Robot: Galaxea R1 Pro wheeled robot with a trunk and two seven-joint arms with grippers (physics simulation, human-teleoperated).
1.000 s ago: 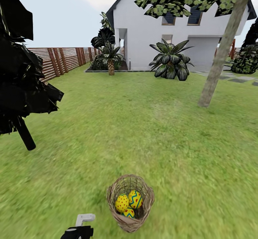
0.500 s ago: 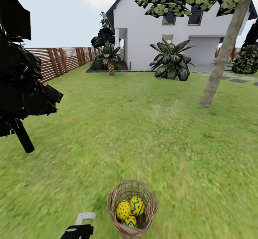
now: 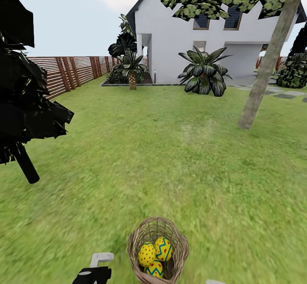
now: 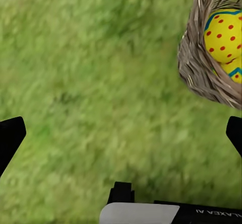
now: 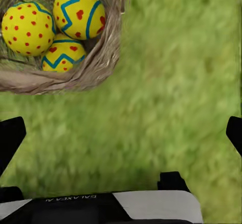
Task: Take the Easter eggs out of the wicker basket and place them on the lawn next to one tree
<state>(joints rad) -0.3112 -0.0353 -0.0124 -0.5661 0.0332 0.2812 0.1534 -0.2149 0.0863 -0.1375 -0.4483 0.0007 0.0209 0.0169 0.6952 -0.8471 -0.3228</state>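
Wicker basket [image 3: 157, 250] holds three eggs [image 3: 154, 253]; open lawn [image 3: 170, 160] around.

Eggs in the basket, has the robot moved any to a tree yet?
Not yet. All three Easter eggs sit in the wicker basket on the lawn. Both grippers, left and right, are open over grass beside it, holding nothing. Left: lift each egg and put all three by one tree.

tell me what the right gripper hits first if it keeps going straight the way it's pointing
Most likely bare green lawn. The right gripper is open over grass, and the round tan wicker basket holding the yellow dotted eggs sits off to one side of its line, though depth is unclear.
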